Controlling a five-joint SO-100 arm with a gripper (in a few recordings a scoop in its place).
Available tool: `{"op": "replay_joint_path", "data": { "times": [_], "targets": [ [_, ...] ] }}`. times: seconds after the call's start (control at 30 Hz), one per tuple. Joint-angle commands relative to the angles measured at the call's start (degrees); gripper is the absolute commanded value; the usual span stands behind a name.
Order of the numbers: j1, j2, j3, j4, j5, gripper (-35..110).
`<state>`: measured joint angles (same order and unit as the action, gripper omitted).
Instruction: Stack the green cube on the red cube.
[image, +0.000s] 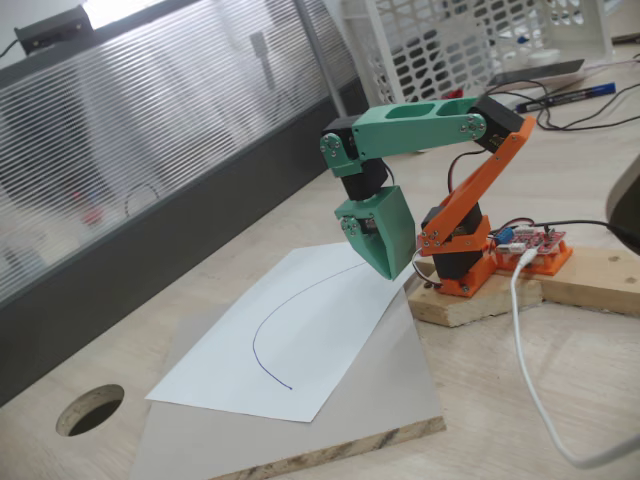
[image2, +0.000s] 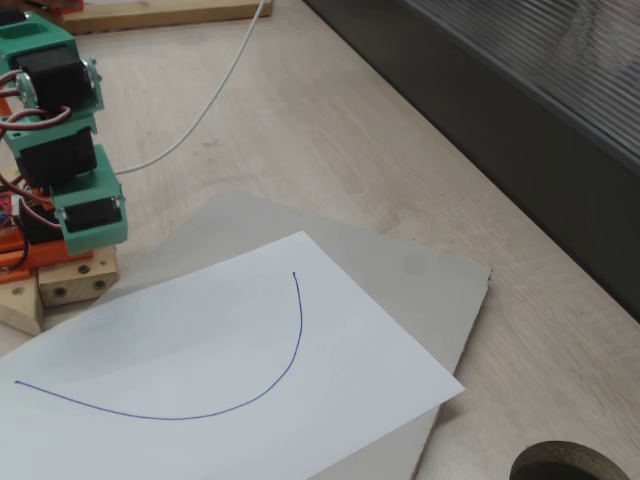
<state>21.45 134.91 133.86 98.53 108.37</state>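
The wooden table (image: 560, 400) spans both fixed views, with a round hole (image: 90, 409) cut through it at about 8 o'clock in one view and at 5 o'clock (image2: 565, 464) in the other. On it lies a grey board (image: 390, 400), and on the board a white sheet of paper (image: 300, 340) marked with one curved blue pen line (image: 262, 335) (an open arc, also plain in the other view (image2: 290, 350)). The arm (image: 420, 130), green above and orange below, is folded at about 1 o'clock of the sheet, standing on a wooden block (image: 470, 300). Its gripper (image: 385, 255) hangs nose-down over the sheet's upper corner; its fingers are fully shut, with nothing between them. Neither cube can be made out on the sheet or the board.
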Motion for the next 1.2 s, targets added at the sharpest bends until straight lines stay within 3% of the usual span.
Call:
{"op": "replay_joint_path", "data": {
  "times": [0.0,0.73,1.17],
  "targets": [
    [0.1,3.9,0.4,1.1,0.5,0],
    [0.1,3.7,0.9,0.5,0.8,0],
    [0.2,4.4,13.4,0.4,1.0,0]
  ]
}}
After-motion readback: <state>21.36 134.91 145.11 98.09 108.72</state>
